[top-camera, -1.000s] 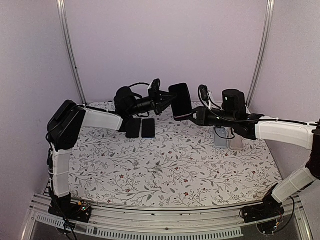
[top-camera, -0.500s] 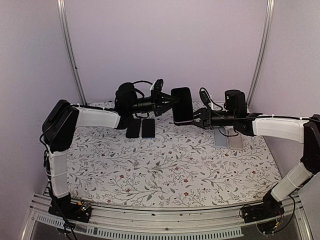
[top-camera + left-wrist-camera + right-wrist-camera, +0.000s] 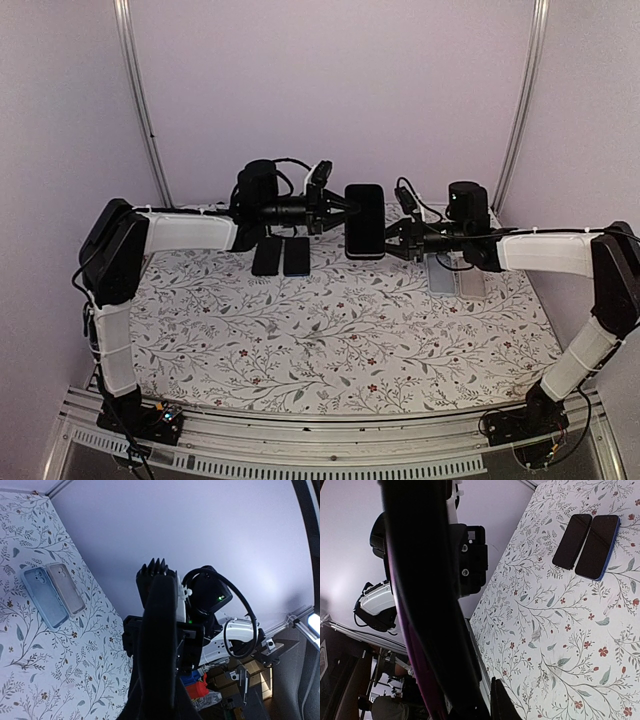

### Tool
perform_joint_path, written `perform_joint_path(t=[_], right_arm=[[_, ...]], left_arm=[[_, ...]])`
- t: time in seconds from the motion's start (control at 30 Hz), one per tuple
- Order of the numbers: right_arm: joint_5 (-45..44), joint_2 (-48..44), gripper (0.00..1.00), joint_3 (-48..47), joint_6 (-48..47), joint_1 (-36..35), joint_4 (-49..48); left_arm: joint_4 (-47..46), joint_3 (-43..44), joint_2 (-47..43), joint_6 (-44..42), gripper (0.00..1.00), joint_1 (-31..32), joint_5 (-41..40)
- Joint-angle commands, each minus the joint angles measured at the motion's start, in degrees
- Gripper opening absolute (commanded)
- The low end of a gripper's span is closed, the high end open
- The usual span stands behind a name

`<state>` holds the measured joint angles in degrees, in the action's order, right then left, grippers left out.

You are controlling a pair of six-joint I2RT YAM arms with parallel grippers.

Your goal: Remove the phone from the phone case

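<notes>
Cases (image 3: 442,278) and loose phones (image 3: 296,256) flank the held phone (image 3: 365,221).

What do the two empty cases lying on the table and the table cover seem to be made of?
The bluish case and greyish case look like soft translucent plastic or silicone, with a dull sheen and raised rims. The table cover looks like matte printed cloth or vinyl; the frames leave that open.
</notes>
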<state>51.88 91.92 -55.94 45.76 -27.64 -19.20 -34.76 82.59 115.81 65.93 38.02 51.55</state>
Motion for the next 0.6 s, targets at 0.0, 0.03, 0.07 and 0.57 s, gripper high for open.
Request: perform_joint_path(t=[0.0, 0.03, 0.07, 0.57], right_arm=[[-5.49, 0.63, 0.07, -1.89, 1.96, 1.54, -7.17], [-5.59, 0.56, 0.04, -1.81, 1.97, 1.53, -7.22], [-5.75, 0.55, 0.02, -1.76, 1.97, 1.53, -7.22], [-9.09, -0.20, 0.00, -0.09, 0.57, 1.58, -12.18]], left_arm=[[3.47, 0.23, -3.08, -1.06, 0.15, 3.87, 6.66], [3.43, 0.09, -3.38, -1.14, 0.17, 3.62, 6.34], [3.55, -0.20, -3.64, -1.28, 0.21, 3.37, 5.91], [6.68, -10.85, -13.27, -5.79, 0.72, 0.15, -0.75]])
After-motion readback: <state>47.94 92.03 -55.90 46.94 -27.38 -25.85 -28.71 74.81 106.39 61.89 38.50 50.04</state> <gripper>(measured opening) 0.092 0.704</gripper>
